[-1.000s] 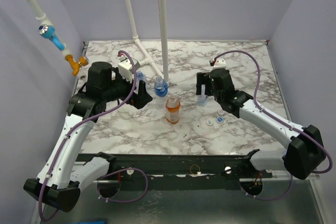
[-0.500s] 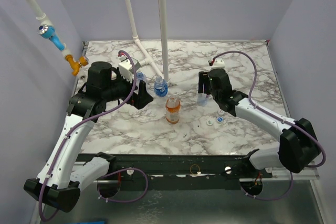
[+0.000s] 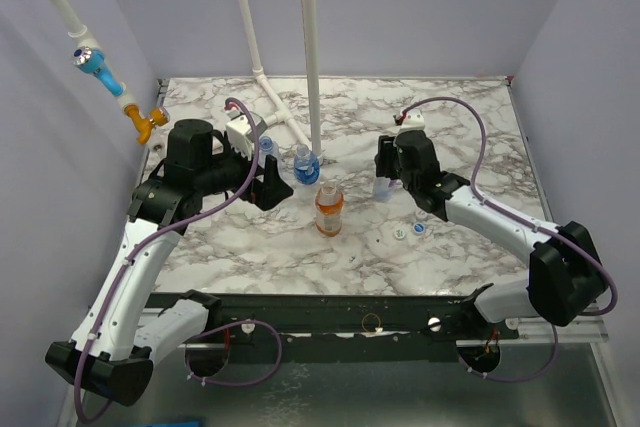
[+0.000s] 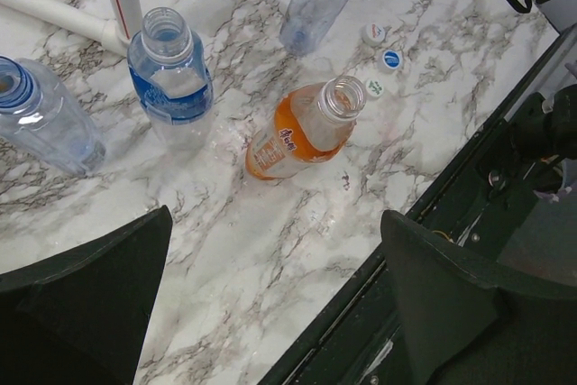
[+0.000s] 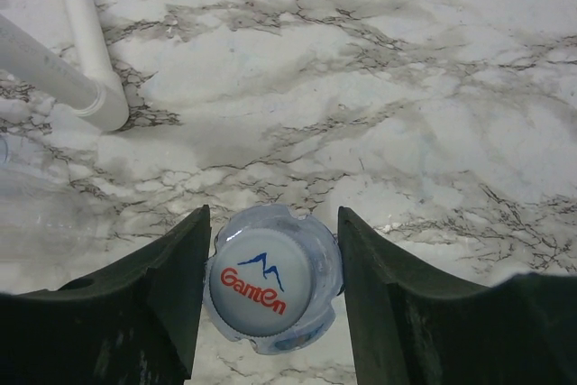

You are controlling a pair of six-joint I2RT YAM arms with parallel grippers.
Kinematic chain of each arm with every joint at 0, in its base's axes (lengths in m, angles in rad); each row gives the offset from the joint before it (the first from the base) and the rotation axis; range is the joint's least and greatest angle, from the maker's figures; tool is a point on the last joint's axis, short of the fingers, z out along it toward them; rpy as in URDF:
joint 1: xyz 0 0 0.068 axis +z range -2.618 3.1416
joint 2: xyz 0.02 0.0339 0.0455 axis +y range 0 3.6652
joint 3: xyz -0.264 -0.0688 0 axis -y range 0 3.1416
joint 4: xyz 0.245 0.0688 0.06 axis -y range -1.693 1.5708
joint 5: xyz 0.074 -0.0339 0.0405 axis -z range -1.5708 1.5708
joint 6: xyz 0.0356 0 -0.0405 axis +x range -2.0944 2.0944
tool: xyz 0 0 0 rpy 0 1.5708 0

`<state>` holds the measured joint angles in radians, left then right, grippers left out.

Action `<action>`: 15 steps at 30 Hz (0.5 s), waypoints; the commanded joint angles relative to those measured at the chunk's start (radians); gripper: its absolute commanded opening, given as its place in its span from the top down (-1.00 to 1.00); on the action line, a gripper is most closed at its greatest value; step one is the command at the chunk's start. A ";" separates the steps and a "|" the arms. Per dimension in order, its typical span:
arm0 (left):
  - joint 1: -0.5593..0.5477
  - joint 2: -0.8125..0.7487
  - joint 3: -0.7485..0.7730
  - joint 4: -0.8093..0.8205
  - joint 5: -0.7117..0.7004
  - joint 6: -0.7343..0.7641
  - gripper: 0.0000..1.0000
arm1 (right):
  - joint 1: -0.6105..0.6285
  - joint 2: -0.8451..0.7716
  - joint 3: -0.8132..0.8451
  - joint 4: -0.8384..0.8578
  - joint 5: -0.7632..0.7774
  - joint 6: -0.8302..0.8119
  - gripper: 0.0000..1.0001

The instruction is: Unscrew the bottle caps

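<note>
Fingers (image 5: 171,295) of right gripper (image 5: 273,223) flank white round plastic cap (image 5: 270,281) atop clear plastic bottle (image 3: 385,190); cannot tell if clamped. Left gripper (image 4: 275,223) splayed wide, empty.

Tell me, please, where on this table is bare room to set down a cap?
Bare marble: near left, between the orange bottle and the front edge of the table; the far right corner, behind the right arm. Crowded: the middle around the two clear bottles and the white pipes, and the loose caps near the right gripper.
</note>
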<state>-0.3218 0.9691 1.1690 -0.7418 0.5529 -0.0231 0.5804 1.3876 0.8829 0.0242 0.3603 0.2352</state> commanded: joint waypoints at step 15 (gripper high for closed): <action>-0.021 0.077 0.097 0.235 0.234 -0.070 -0.98 | -0.005 -0.187 0.442 -0.315 -0.430 -0.038 0.49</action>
<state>-0.3229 1.0187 1.1931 -0.6609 0.6899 -0.0689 0.5804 1.2354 1.2076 -0.1925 0.1139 0.2157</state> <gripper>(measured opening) 0.988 0.556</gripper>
